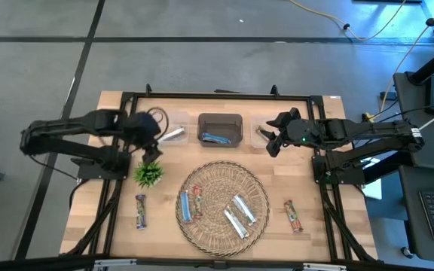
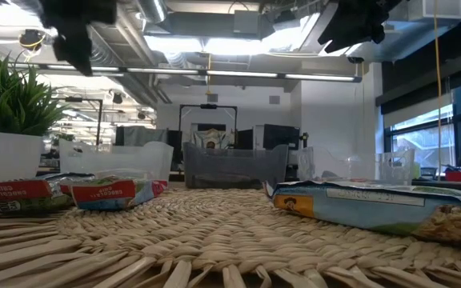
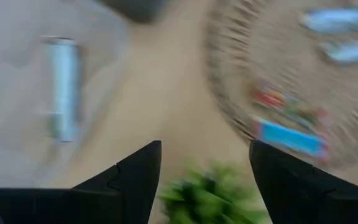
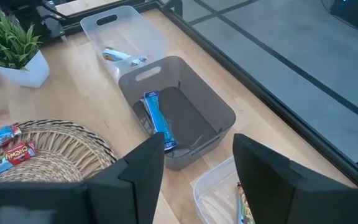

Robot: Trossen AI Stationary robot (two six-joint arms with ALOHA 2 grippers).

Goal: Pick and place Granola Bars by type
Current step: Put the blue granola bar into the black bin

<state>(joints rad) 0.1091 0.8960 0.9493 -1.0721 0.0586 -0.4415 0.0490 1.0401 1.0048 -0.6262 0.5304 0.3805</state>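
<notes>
Bare bench (image 1: 164, 162) lies between the bins and the wicker tray (image 1: 258, 188). The plant (image 1: 148, 174) stands just beside the left end effector (image 1: 151, 147), crowding the tray's left approach.

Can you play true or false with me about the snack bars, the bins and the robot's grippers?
1. A blue bar lies inside the grey bin. True.
2. The wicker tray has no bars on it. False: several bars lie on it, among them silvery ones.
3. The left gripper is squeezing a bar. False: it is open and holds nothing.
4. A small green plant stands beside the tray. True.
5. The right gripper is open, up above the bins. True.
6. All bars are already in bins. False: one bar and another bar lie on the table.
</notes>
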